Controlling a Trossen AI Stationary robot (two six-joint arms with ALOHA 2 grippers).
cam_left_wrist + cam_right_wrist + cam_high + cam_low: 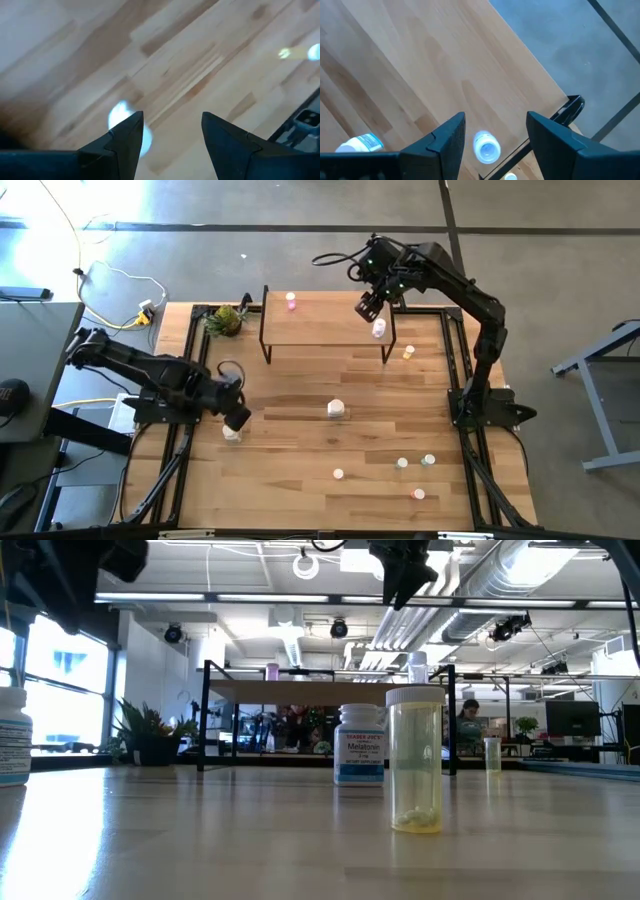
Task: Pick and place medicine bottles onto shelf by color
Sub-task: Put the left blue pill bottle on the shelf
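Observation:
The shelf (325,323) stands at the table's far side, with a pink bottle (291,301) at its far edge and a white bottle (379,329) at its right end. My right gripper (368,307) hangs open above the shelf. In the right wrist view (496,117), that white bottle (486,147) stands below, between the fingers and apart from them. My left gripper (237,418) is open over the table's left side, just above a white bottle (232,433). In the left wrist view (172,117), this bottle (120,114) shows beside one finger, not between the two.
A white bottle (336,409) stands mid-table and a yellow one (408,352) by the shelf's right legs. Several small bottles (402,463) stand near the front right. A leafy plant (227,320) sits left of the shelf. Black rails (462,370) line the table's sides.

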